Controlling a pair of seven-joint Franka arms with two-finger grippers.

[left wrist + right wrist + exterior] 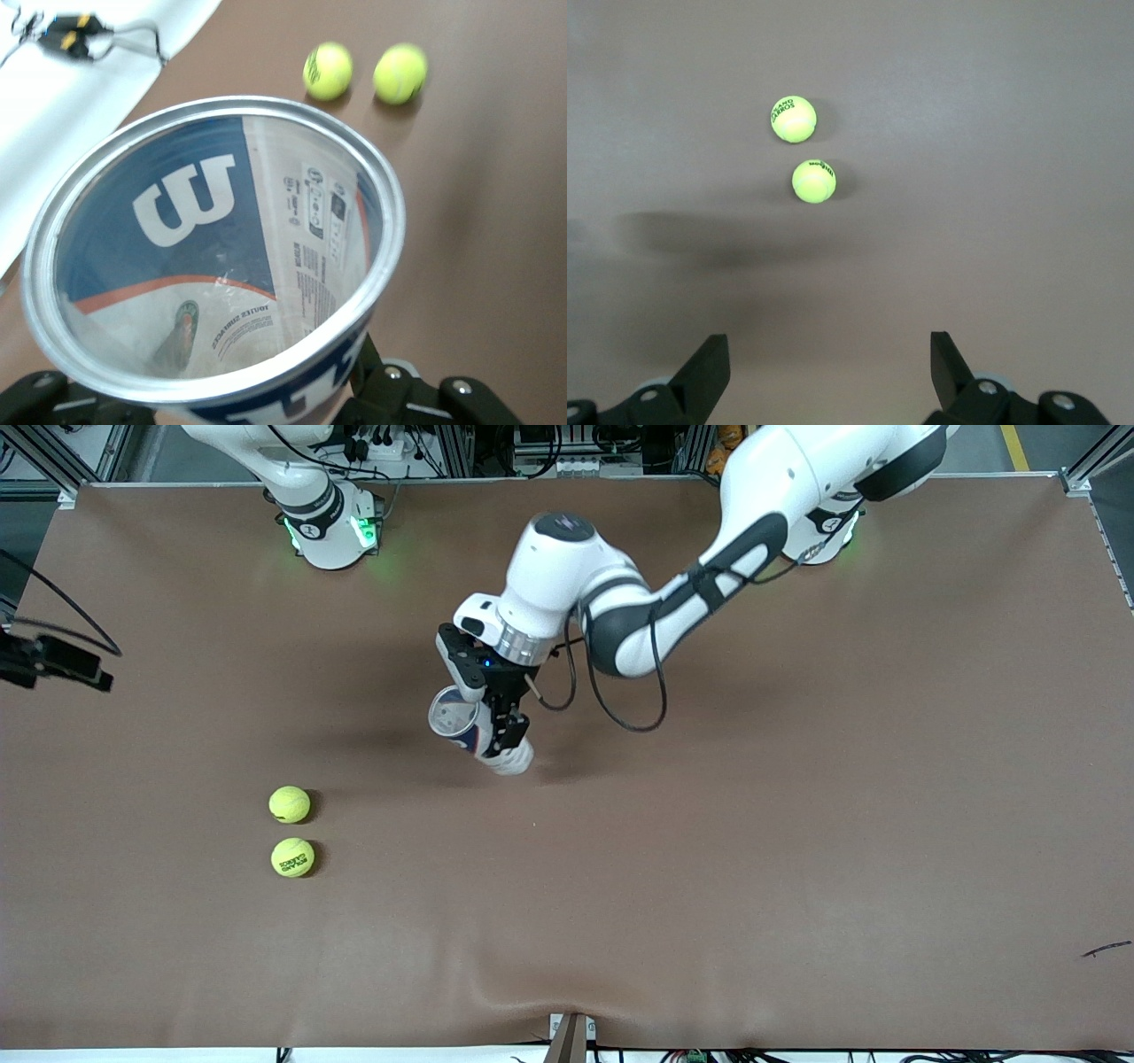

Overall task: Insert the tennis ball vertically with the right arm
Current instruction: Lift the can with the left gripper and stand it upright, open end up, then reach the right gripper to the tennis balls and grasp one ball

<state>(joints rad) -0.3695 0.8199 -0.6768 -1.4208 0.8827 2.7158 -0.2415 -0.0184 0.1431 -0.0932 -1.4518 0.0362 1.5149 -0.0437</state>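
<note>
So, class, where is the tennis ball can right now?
The can is tilted in the left claw above mid-table, toward the left arm's end from both balls.

A white Wilson "W" logo shows on the blue label of the ball can (213, 257); its small print is unreadable.
</note>
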